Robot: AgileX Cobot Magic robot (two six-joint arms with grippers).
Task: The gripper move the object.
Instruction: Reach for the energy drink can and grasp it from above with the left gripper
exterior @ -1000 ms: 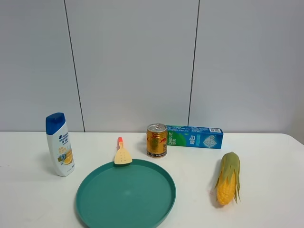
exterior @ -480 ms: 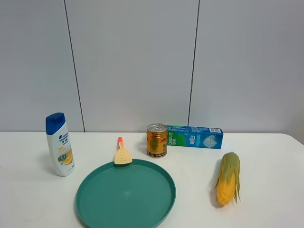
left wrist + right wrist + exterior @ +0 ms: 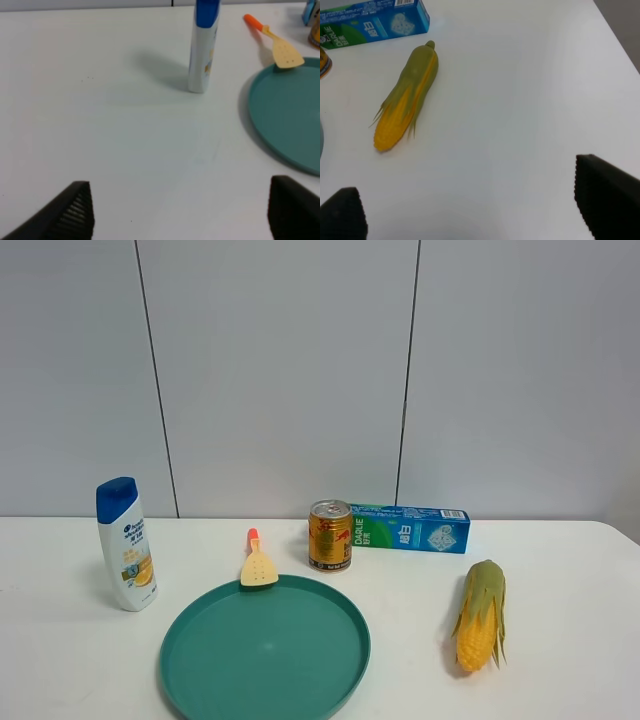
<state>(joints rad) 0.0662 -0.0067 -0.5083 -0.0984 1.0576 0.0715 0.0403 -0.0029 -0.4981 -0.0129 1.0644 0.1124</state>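
The gold can point(image 3: 330, 535) with red markings and a silver top stands upright on the white table, just behind the green plate point(image 3: 265, 652) and touching the toothpaste box point(image 3: 410, 528). A sliver of the can shows at the edge of the left wrist view point(image 3: 316, 31) and of the right wrist view point(image 3: 322, 62). Neither arm shows in the high view. My left gripper point(image 3: 181, 202) is open and empty over bare table, well short of the shampoo bottle point(image 3: 202, 45). My right gripper point(image 3: 467, 187) is open and empty, short of the corn point(image 3: 407, 97).
The white, blue-capped shampoo bottle point(image 3: 126, 544) stands at the left. A yellow spatula point(image 3: 258, 564) with an orange handle rests on the plate's far rim. The corn cob point(image 3: 481, 614) lies at the right. A grey panelled wall stands behind the table.
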